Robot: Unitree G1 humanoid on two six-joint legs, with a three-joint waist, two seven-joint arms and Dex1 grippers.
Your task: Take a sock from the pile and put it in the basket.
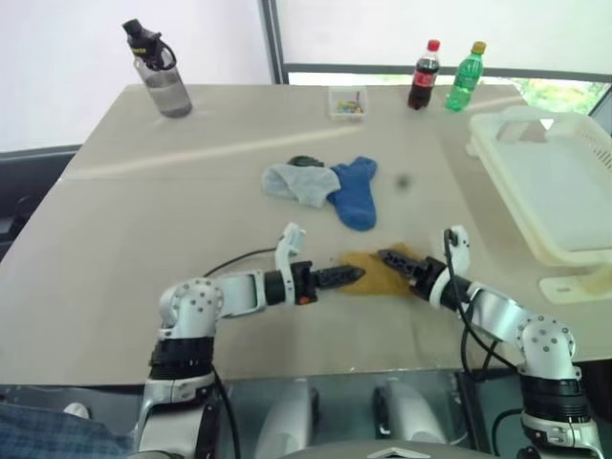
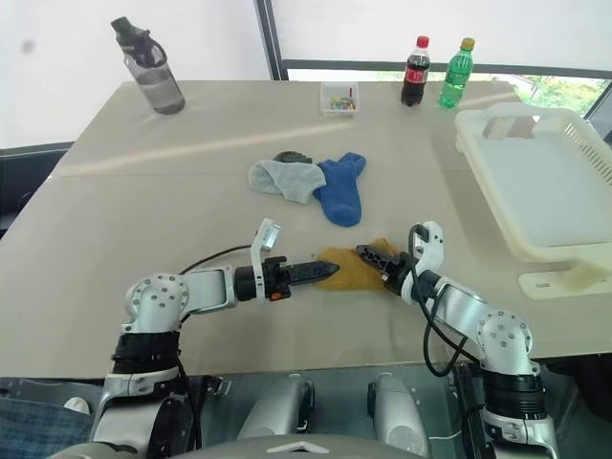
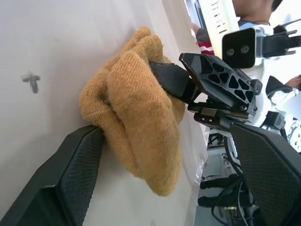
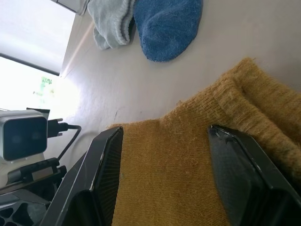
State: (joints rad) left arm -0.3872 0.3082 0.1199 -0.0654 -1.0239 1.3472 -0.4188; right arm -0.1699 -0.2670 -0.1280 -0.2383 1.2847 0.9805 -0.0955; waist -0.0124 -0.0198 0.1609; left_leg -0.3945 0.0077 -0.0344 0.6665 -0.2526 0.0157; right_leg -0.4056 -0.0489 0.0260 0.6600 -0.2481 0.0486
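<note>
On the beige table [image 1: 143,229], mustard-yellow knit sock [image 1: 378,273] at the open right pincer [image 1: 394,261]; left pincer [image 1: 346,275] spread wide alongside, likely to take over before the cream slotted plastic basket [image 1: 535,220].

A mustard-yellow ribbed sock [image 1: 375,273] lies on the beige table [image 1: 143,220]; at its 12 o'clock sit a bright blue sock [image 1: 356,192] and a pale grey sock [image 1: 298,182]. At 2 o'clock is the cream-white basket [image 1: 550,191]. Far off stand a red-capped dark bottle [image 1: 424,76] and a green bottle [image 1: 464,77].
</note>
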